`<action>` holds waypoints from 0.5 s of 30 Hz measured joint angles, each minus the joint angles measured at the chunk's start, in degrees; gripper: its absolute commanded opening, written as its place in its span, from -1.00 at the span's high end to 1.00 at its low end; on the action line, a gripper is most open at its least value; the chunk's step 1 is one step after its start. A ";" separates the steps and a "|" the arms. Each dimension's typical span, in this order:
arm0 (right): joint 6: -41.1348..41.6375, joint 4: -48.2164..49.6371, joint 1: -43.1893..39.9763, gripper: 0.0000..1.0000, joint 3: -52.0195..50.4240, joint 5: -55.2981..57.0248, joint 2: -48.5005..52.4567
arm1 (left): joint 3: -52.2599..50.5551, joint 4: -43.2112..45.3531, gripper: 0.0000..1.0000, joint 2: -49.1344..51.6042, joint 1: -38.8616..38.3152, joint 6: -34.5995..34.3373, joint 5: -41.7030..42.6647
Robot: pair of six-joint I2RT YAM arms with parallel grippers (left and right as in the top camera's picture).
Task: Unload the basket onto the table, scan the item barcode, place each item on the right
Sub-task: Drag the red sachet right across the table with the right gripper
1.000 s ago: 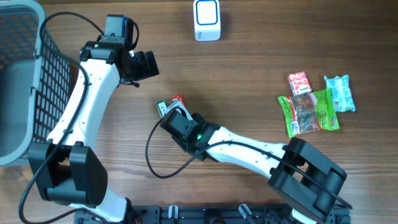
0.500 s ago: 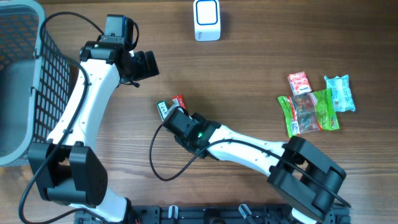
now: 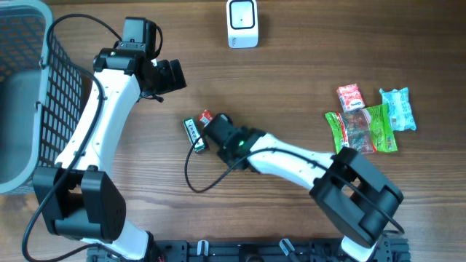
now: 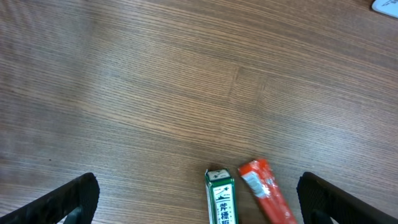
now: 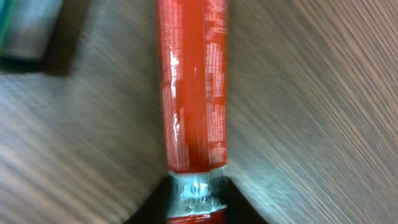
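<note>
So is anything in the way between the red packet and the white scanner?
No, nothing visible. The right tool grips the packet, and only bare table lies between it and the scanner. The green box sits aside.

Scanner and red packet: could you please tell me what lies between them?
Nothing but bare table lies between the scanner and the red packet, as the overhead view shows.
</note>
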 measured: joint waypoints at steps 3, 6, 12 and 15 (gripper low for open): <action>0.07 -1.97 -3.76 0.91 0.68 -3.13 -0.17 | 0.00 0.00 -1.00 0.00 0.00 0.00 0.00; 0.09 -5.03 -7.13 0.91 1.11 -5.05 -0.39 | 0.00 0.00 -1.00 0.00 0.00 -0.02 0.00; 0.02 -12.26 -14.95 0.91 1.57 -5.60 -0.94 | 0.00 0.02 -1.00 0.00 0.00 0.00 -0.02; -0.44 -14.99 -17.75 0.87 1.60 -5.53 -1.18 | 0.00 0.00 -1.00 0.00 0.00 0.00 0.00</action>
